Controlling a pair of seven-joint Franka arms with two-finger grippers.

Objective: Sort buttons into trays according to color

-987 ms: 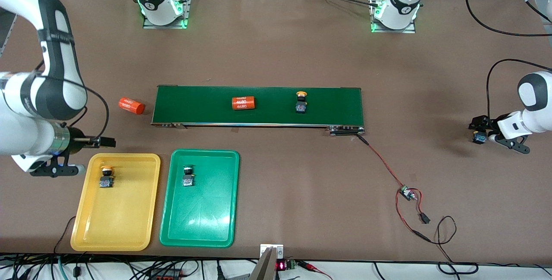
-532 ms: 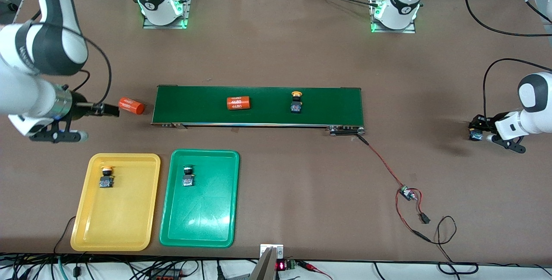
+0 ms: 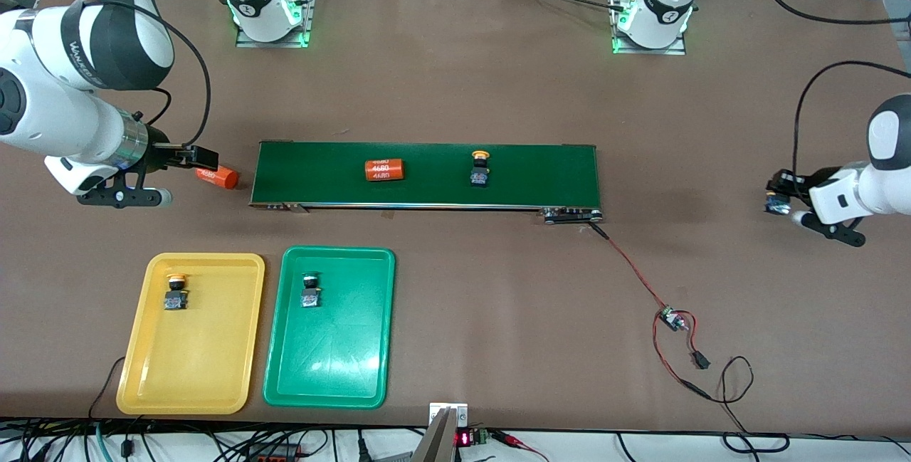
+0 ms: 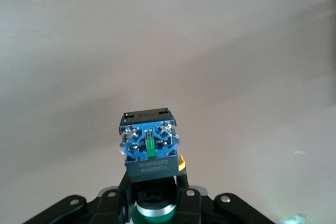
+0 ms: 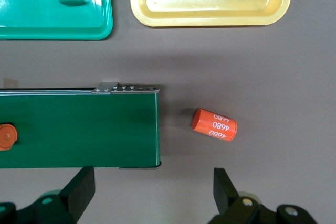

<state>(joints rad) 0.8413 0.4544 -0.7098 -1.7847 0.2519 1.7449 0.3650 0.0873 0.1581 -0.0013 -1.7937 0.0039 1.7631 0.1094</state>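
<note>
- The right gripper (image 3: 203, 157) hangs over the bare table just off the conveyor belt (image 3: 427, 175) at the right arm's end, above an orange cylinder marked 4680 (image 3: 216, 176); its fingers (image 5: 79, 188) are spread wide with nothing between them.
- The left gripper (image 3: 776, 195) is over the table well apart from the belt, at the left arm's end, clamped on a green-capped button (image 4: 149, 148) (blue contact block outward, green cap down between the fingers).
- A yellow-orange button (image 3: 480, 167) lies on the belt, with a second orange cylinder (image 3: 385, 170) beside it toward the right arm's end.
- The yellow tray (image 3: 192, 369) and green tray (image 3: 329, 369) sit side by side, nearer to the front camera than the belt.
- One yellow-orange button (image 3: 175, 292) lies in the yellow tray; one green button (image 3: 310, 290) lies in the green tray.
</note>
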